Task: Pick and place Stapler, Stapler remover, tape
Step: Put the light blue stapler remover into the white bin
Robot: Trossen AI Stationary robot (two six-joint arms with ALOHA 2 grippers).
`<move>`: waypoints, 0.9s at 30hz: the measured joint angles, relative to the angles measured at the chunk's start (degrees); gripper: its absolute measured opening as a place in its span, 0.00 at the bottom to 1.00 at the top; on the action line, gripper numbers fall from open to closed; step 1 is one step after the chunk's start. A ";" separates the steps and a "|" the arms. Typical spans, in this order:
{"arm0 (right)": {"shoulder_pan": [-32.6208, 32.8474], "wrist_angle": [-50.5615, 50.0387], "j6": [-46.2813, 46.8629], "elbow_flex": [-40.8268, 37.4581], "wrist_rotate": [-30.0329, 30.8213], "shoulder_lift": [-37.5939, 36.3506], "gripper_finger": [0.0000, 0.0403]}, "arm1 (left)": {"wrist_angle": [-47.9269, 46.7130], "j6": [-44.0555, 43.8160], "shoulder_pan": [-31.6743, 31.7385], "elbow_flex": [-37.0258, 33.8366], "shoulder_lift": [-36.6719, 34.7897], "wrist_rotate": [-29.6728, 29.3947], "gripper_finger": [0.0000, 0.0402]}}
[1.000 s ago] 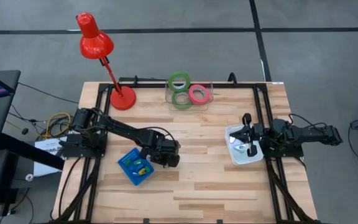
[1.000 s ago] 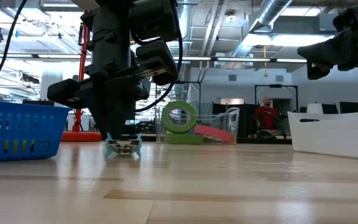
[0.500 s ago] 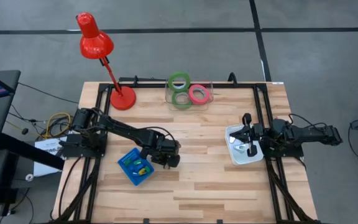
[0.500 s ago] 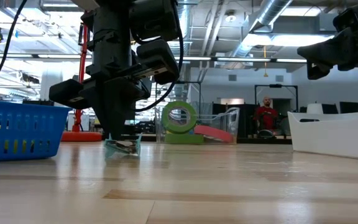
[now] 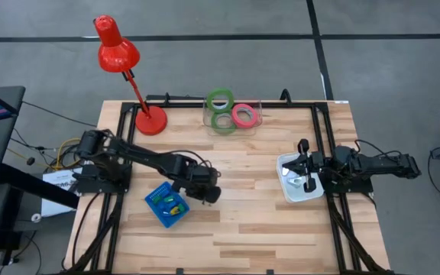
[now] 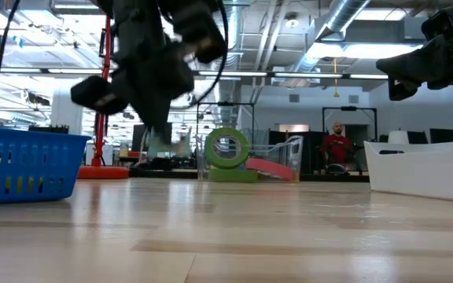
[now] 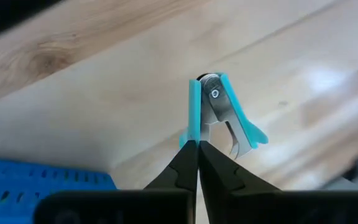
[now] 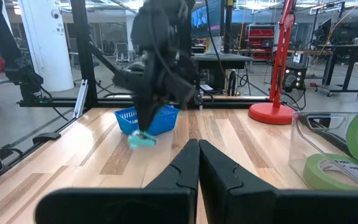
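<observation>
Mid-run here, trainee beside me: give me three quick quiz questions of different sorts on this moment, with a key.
1. True or false: the left gripper is shut on the staple remover.
2. Which container lies nearest it? A) blue basket B) white bin C) clear box
3. Fill in: the right gripper hangs over the ____ bin.

Key: 1 true; 2 A; 3 white

Tool — pinching teal staple remover
</observation>
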 joint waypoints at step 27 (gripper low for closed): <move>-0.01 0.00 0.00 0.00 -0.01 0.01 0.00 | -1.23 21.34 -3.86 -0.08 -17.74 -1.70 0.01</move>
